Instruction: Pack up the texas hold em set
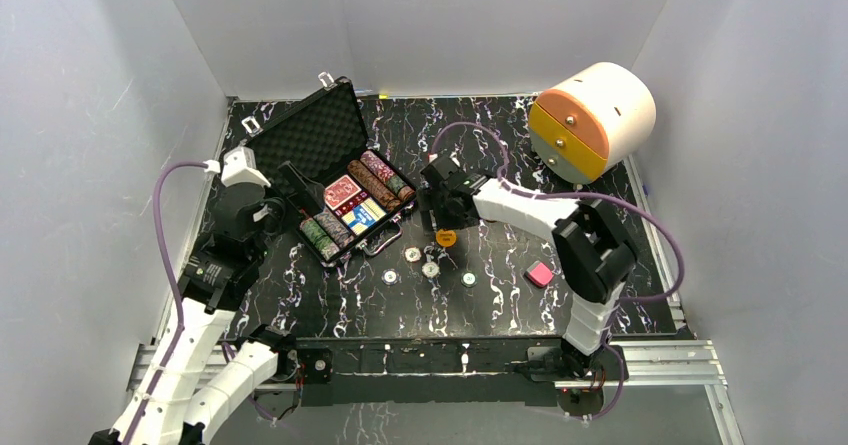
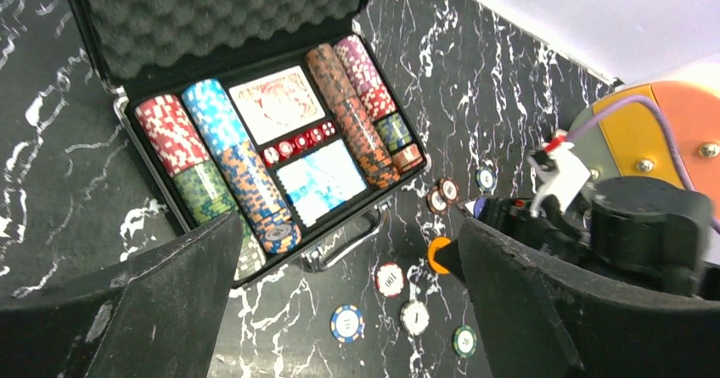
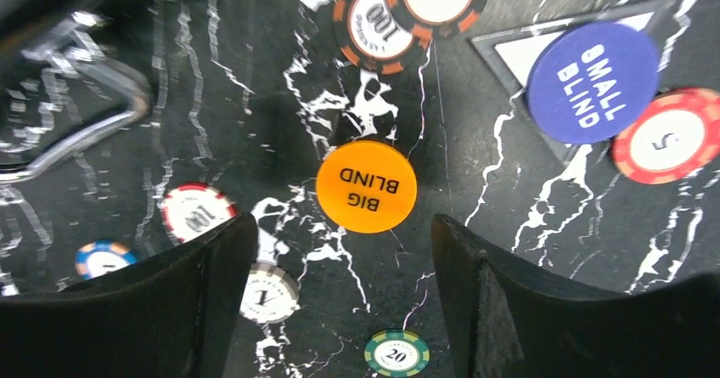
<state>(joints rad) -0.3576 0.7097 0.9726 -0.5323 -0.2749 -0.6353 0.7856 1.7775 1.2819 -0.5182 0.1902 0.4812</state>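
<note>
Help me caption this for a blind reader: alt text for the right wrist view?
Open right gripper hovers above an orange BIG BLIND button on the black marbled table. A blue SMALL BLIND button and loose poker chips lie around it.

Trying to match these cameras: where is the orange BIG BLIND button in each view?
Top external: orange BIG BLIND button mid-table, right of the open case.
Left wrist: button right of centre, partly hidden.
Right wrist: button at centre of frame.
Shared landmark: the green 20 chip nearby.
</note>
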